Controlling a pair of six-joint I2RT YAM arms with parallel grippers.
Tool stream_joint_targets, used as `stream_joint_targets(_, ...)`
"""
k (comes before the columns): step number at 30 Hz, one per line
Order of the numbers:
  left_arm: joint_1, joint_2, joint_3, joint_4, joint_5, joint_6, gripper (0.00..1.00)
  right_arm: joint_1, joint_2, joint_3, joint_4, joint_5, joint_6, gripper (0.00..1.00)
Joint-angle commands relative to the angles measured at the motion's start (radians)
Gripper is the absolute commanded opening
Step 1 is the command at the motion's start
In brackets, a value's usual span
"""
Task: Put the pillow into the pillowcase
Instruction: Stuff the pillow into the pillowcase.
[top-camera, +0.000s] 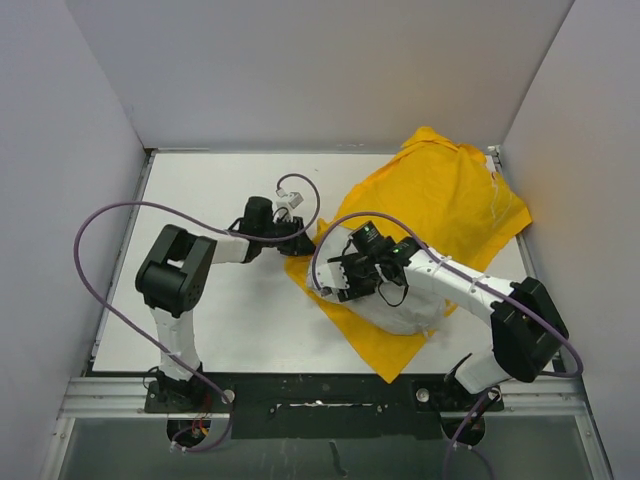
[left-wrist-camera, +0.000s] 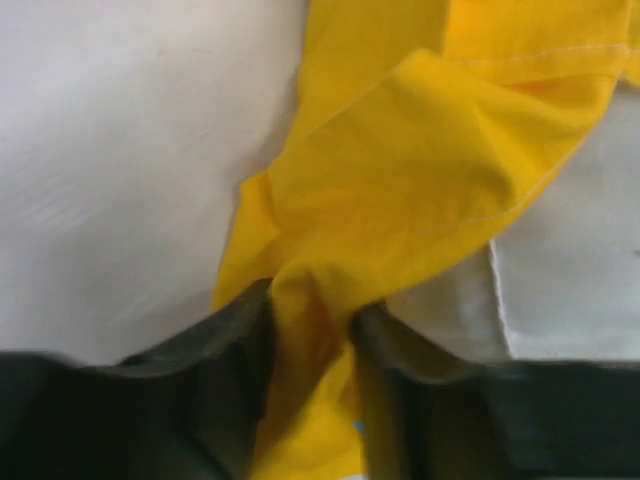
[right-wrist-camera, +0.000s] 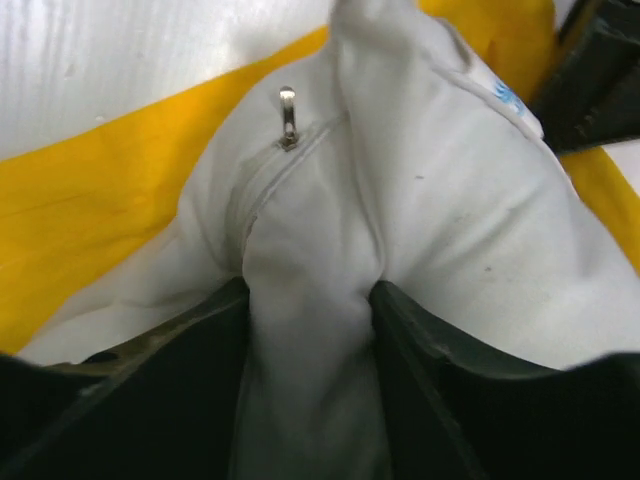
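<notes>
White table (top-camera: 250, 330) enclosed by plain pale walls (top-camera: 300, 70) on three sides; both arm bases stand at its near edge; a purple cable (top-camera: 90, 260) loops out from the left arm.

The yellow pillowcase (top-camera: 450, 200) lies crumpled on the right half of the table, running diagonally from the near centre to the far right corner; its printed face cannot be made out.

The white pillow (top-camera: 405, 310) rests on the near end of the pillowcase, beneath the right arm; yellow cloth shows under and beside it; whether any part is inside the sack cannot be told.

Left gripper (left-wrist-camera: 310, 320): at the pillowcase's left edge near the table centre; jaws clenched on a bunched fold of yellow cloth, with the pillow's seamed white fabric just to the right.

Right gripper (right-wrist-camera: 310, 290): at the pillow's left end, close beside the left gripper; jaws grasping a pinched ridge of white pillow fabric; a metal zip pull (right-wrist-camera: 288, 115) lies on the seam just beyond the fingers.
</notes>
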Motion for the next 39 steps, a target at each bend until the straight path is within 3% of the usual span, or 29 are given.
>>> stream_joint_targets(1,-0.05,0.093,0.113,0.031,0.135,-0.03,0.04,-0.065,-0.058,-0.016,0.125,0.1,0.039,0.35)
stream_joint_targets(4,-0.054,0.034,0.054,0.128,0.169,-0.1,0.0,-0.132,-0.076,0.0,0.132,0.115,0.053,0.09)
stream_joint_targets(6,-0.054,-0.085,-0.029,0.194,0.161,-0.135,0.0,-0.191,-0.086,0.017,0.164,0.148,0.041,0.03)
stream_joint_targets(13,-0.102,-0.6,-0.22,0.091,0.209,-0.261,0.0,-0.377,-0.054,0.164,0.352,0.323,-0.105,0.0)
stream_joint_targets(17,-0.127,-0.824,-0.365,0.088,0.186,-0.355,0.0,-0.385,-0.004,0.086,0.433,0.363,-0.129,0.0)
stream_joint_targets(20,-0.127,-0.838,-0.45,0.103,0.186,-0.38,0.0,-0.355,0.06,-0.032,0.561,0.387,-0.112,0.0)
stream_joint_targets(23,-0.124,-0.719,-0.514,0.188,0.191,-0.389,0.0,-0.331,0.115,-0.012,0.479,0.291,0.026,0.02)
stream_joint_targets(25,-0.121,-0.617,-0.522,0.229,0.194,-0.389,0.0,-0.317,0.122,0.025,0.355,0.134,0.079,0.09)
stream_joint_targets(29,-0.117,-0.478,-0.513,0.293,0.194,-0.41,0.0,-0.303,0.048,0.105,0.071,-0.229,0.037,0.39)
stream_joint_targets(34,-0.126,-0.485,-0.524,0.304,0.155,-0.413,0.0,-0.305,-0.103,0.179,-0.154,-0.451,-0.074,0.8)
stream_joint_targets(36,-0.131,-0.509,-0.528,0.299,0.143,-0.416,0.0,-0.292,-0.137,0.208,-0.234,-0.498,-0.125,0.88)
stream_joint_targets(39,-0.148,-0.545,-0.531,0.284,0.13,-0.419,0.0,-0.239,-0.143,0.234,-0.286,-0.498,-0.123,0.92)
